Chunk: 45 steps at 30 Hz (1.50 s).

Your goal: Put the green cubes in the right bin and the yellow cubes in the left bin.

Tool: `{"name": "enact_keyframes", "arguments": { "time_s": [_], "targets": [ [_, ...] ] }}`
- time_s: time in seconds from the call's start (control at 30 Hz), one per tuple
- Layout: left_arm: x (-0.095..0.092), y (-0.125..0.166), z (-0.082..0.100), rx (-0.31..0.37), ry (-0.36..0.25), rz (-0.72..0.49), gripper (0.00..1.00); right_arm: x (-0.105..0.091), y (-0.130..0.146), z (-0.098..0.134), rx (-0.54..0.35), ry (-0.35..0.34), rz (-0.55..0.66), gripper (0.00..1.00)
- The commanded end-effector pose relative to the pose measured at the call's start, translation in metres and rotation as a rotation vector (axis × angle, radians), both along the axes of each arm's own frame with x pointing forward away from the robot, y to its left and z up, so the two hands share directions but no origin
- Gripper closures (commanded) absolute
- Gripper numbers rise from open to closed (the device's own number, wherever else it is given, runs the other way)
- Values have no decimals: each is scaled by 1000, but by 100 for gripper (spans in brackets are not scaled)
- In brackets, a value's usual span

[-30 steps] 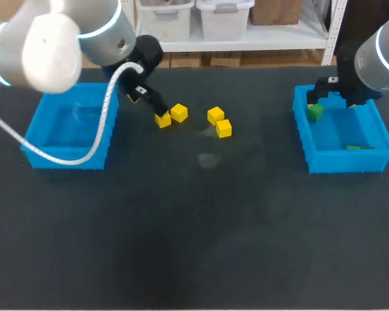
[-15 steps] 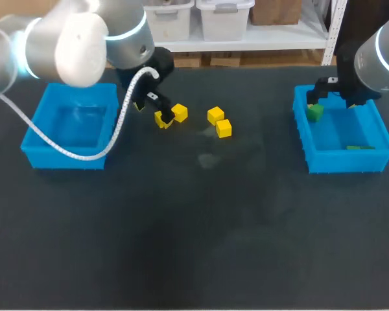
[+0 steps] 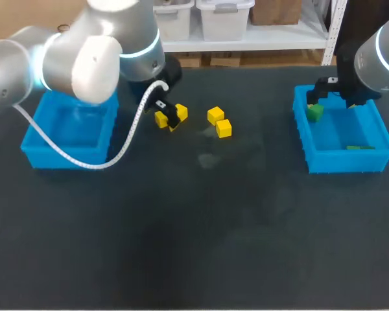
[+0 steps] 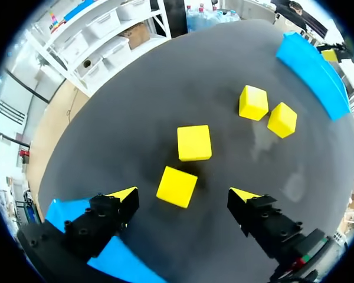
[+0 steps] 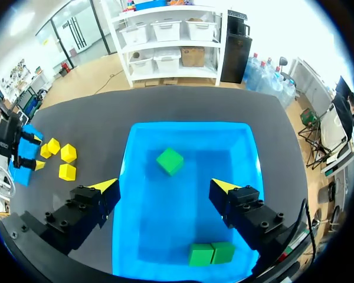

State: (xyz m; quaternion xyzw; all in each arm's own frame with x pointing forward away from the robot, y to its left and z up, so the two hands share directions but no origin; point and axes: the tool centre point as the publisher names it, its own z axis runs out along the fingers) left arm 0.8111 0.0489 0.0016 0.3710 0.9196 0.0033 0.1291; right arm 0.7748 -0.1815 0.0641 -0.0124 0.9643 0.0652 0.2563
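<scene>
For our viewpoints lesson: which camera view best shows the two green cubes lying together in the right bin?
The right wrist view: both green cubes show whole, from above. The head view shows only a sliver; the left wrist view shows none.

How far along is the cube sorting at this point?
Done: three green cubes lie in the right bin, with the open, empty right tool over it. In hand: nothing yet; the left tool is open over the nearest yellow cube. Left: all four yellow cubes sit on the table, none visible in the left bin.
</scene>
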Motion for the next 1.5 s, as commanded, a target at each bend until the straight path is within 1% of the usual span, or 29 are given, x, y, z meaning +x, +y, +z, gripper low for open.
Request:
{"name": "enact_keyframes", "arguments": {
  "time_s": [0.03, 0.1, 0.23, 0.27, 0.3, 0.4, 0.57, 0.67, 0.73, 0.8, 0.83, 0.9, 0.93, 0.97, 1.03, 1.1, 1.2, 1.23, 1.3, 1.37, 1.43, 1.5],
  "targets": [
    [-1, -4, -10, -7, -35, 1, 0, -1, 0, 0, -3, -4, -3, 0],
    [0, -5, -14, -4, -49, -4, 0, -1, 0, 0, -3, -4, -3, 0],
    [2, -4, -22, 24, -69, -12, 0, -1, 0, 0, -3, -4, -3, 0],
    [3, -3, -23, 36, -72, -7, 53, -1, 0, 0, -3, -4, -3, 0],
    [4, -2, -25, 44, -78, -4, 100, -1, 0, 0, -3, -4, -3, 0],
    [4, 0, -27, 60, -106, 7, 100, -1, 0, 0, -3, -4, -3, 0],
    [3, 5, -27, 38, -138, 46, 100, -1, 0, 0, -3, -4, -3, 0],
    [-2, 9, -27, 33, -166, 63, 100, -1, 0, 0, -3, -4, -3, 0],
    [-7, 11, -26, 16, -184, 76, 100, -1, 0, 0, -3, -4, -3, 0],
    [-12, 12, -22, 0, -188, 80, 100, -1, 0, 0, -3, -4, -3, 0],
    [-16, 11, -16, -8, -199, 74, 100, -1, 0, 0, -3, -4, -3, 0],
    [-25, 7, 1, -17, -242, 44, 100, -1, 0, 0, -3, -4, -3, 0],
    [-29, 6, 11, -33, -260, 41, 100, -1, 0, 0, -3, -4, -3, 0],
    [-34, 6, 23, -64, -273, 47, 100, -1, 0, 0, -3, -4, -3, 0],
    [-42, 9, 50, -117, -310, 69, 100, -1, 0, 0, -3, -4, -3, 0],
    [-49, 15, 79, -188, -348, 96, 100, -1, 0, 0, -3, -4, -3, 0],
    [-57, 31, 120, -282, -406, 153, 100, -1, 0, 0, -3, -4, -3, 0],
    [-61, 40, 138, -307, -432, 180, 100, -1, 0, 0, -3, -4, -3, 0],
    [-66, 54, 156, -330, -447, 242, 100, -1, 0, 0, -3, -4, -3, 0],
    [-66, 78, 167, -321, -470, 312, 100, -1, 0, 0, -3, -4, -3, 0],
    [-68, 107, 173, -288, -480, 392, 100, -1, 0, 0, -3, -4, -3, 0],
    [-72, 126, 172, -277, -472, 450, 100, -1, 0, 0, -3, -4, -3, 0]
  ]
}}
